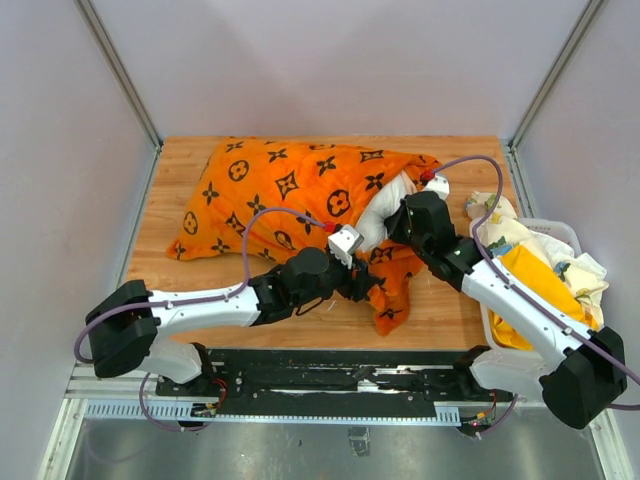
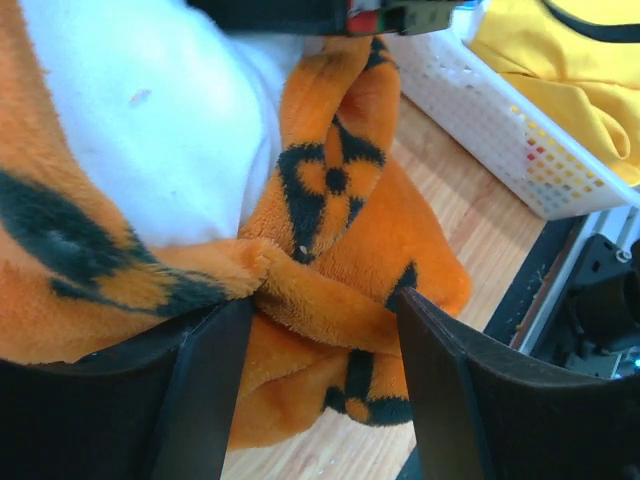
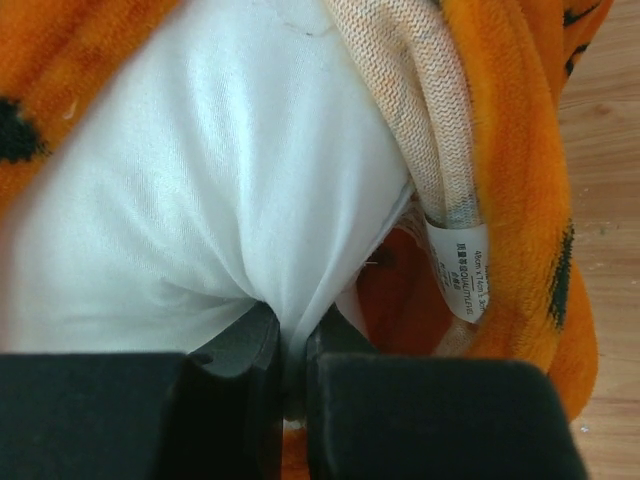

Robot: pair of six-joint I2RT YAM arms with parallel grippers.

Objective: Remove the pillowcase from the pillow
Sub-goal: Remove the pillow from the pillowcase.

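The pillowcase [image 1: 280, 190] is lying across the far half of the wooden table [image 1: 445, 312], its open end facing right. The pillow [image 1: 385, 205] is bulging out of that opening, mostly inside the case. The right gripper [image 3: 290, 335] is reaching in from the right, its 2 fingers pressed together and pinching a gather of white pillow fabric. Beside it a small white care tag [image 3: 455, 265] is hanging from the case's pale inner hem. The left gripper [image 2: 325, 310] is sitting at the near right corner of the case, its 2 fingers closing on a thick orange fold that is lying between them. A white basket [image 1: 572, 236] holding yellow cloth [image 1: 535, 275] is standing at the table's right edge.
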